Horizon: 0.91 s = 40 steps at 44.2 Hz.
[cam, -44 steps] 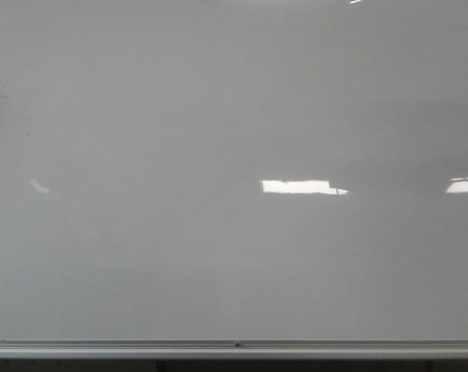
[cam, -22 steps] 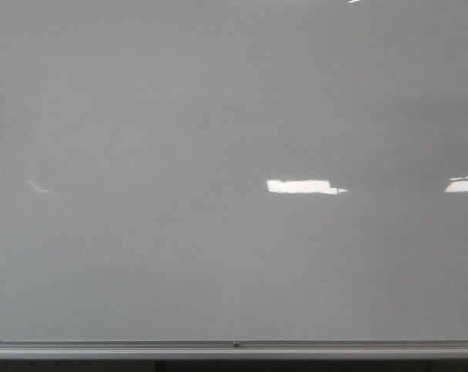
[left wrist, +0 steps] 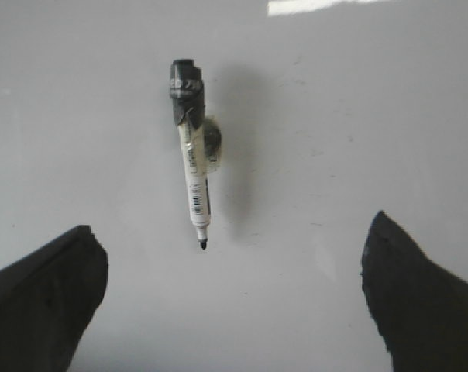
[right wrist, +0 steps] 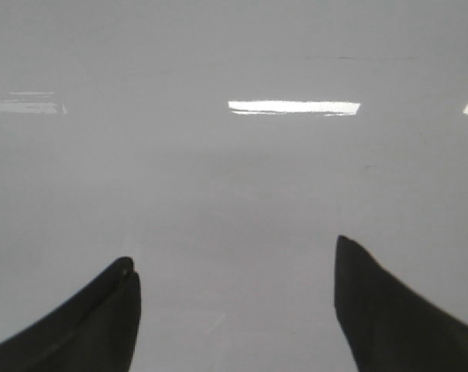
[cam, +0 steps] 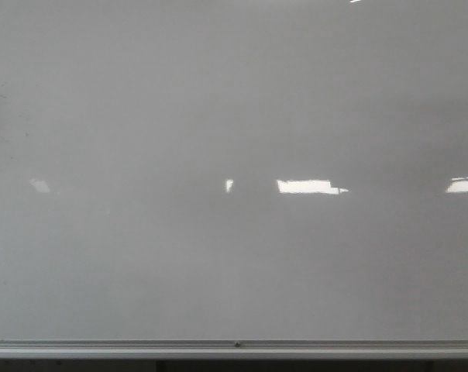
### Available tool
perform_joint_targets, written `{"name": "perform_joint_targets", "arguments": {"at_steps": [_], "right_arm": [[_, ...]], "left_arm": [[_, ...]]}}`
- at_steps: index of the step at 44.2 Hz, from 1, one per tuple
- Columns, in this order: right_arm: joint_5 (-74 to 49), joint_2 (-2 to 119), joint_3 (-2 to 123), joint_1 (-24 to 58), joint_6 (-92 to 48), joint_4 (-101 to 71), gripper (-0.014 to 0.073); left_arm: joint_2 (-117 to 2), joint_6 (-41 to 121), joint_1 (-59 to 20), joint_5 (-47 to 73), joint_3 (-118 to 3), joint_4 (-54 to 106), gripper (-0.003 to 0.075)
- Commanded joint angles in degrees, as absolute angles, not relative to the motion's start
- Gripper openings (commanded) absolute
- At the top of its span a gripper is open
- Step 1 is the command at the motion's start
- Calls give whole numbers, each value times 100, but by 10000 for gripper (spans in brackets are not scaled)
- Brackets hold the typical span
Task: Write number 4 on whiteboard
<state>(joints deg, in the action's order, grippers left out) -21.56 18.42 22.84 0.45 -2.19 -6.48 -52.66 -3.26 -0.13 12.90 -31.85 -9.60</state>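
A large glossy pale grey whiteboard [cam: 234, 116] fills the front view, with a silver rail [cam: 234, 347] along its lower edge and bright rectangular light reflections across its middle. No number 4 is drawn on it yet; the board looks blank in every view.

In the left wrist view, a marker [left wrist: 192, 155] sits on the board surface, seemingly held there by a small round fitting beside its barrel, though that part is blurry. It has a dark cap end and a white barrel with printed labelling, and its bare black tip points down the picture.

The marker is probably light, stiff and smooth-sided, so it could slip or twist under writing pressure. The middle of the white barrel looks the best place to grip, squarely across, clear of the tip.

The left claw [left wrist: 234, 298] faces the board with both dark fingers spread wide, holding nothing, the marker lying beyond the gap between them. The right claw [right wrist: 234, 310] likewise faces bare board, wide open and empty.
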Motion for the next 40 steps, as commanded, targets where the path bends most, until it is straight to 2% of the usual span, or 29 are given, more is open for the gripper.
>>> {"name": "perform_joint_targets", "arguments": {"at_steps": [1, 18, 36, 40], "right_arm": [[-1695, 1929, 2496, 42, -242, -690, 549], [-1718, 1929, 2489, 42, -242, -694, 549], [-1748, 1929, 2489, 42, -242, -694, 549], [-1748, 1929, 2489, 42, -242, -694, 549]], "left_arm": [[-5862, -362, 240, 695, -3632, -1013, 640], [-7840, -362, 502, -827, -3933, -1057, 639], [-8874, -362, 565, -897, -4417, -1273, 637], [-8889, -362, 565, -937, -4426, -1289, 608]]}}
